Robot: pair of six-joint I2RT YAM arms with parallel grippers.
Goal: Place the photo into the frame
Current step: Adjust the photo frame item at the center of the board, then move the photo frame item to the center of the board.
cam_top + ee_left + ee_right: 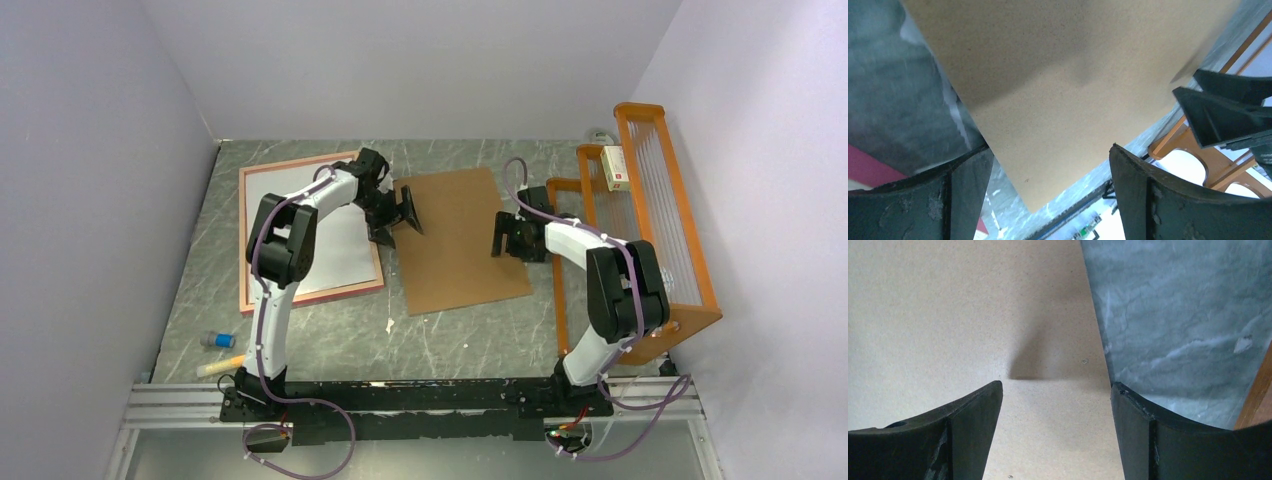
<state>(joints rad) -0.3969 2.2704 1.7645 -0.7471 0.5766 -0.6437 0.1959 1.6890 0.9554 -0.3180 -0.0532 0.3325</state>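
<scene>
Brown backing board [455, 240] is lying flat, the left hand [398, 222] and the right hand [505, 238] gaping empty at its opposite edges, where one closing early could be skewing it.

**Pale lilac walls around a marbled tabletop [450, 340]**

Three plain walls close in the space: the left wall [90, 150], the back wall [420, 60] and the right wall [760, 80]. All are a flat pale lilac and meet in clean corners. The light is soft and even, with only faint shadows. The tabletop is grey-green, veined with white like marble. An orange wire rack [640, 108] stands along its right side, close to the wall. A silvery metal rail [180, 405] runs along the near edge.
</scene>
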